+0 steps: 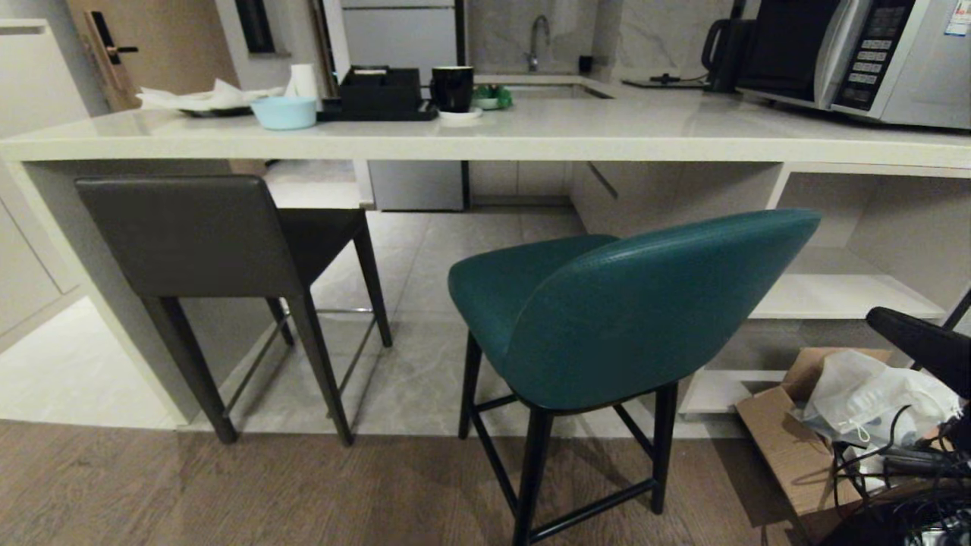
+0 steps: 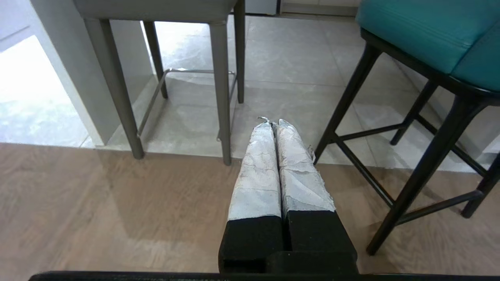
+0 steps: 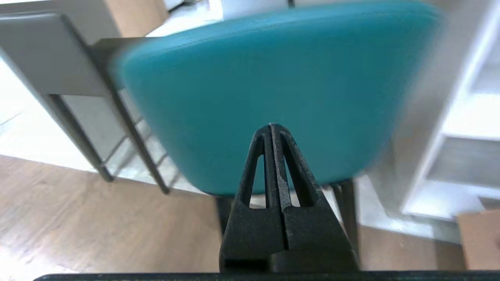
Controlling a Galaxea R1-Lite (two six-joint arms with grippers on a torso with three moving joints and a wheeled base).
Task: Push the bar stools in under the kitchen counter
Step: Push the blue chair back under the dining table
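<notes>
The teal stool (image 1: 630, 303) stands out on the wood floor at about five o'clock from the kitchen counter (image 1: 485, 140), turned askew, its seat clear of the counter edge and not yet pushed in. The dark grey stool (image 1: 190, 235) stands at the counter's nine o'clock end, seat already partly under the top, rear legs at the line where tile meets wood. Judged handling: both stools are rigid frames with padded, smooth upholstery; the teal one looks the lighter, on thin black legs, and tall enough to tip if pressed high on the shell. A low, central press on the back of the shell, near seat level, appears the soundest contact; its legs may drag on the wood. The right gripper (image 3: 271, 128) is clenched, fingers pressed together, holding nothing, and points at the middle of the teal back; the view is blurred, so whether the tips touch the shell cannot be confirmed. The left gripper (image 2: 273, 123) is likewise clenched and empty, held out level short of the stools, pointing toward the gap between them.
</notes>
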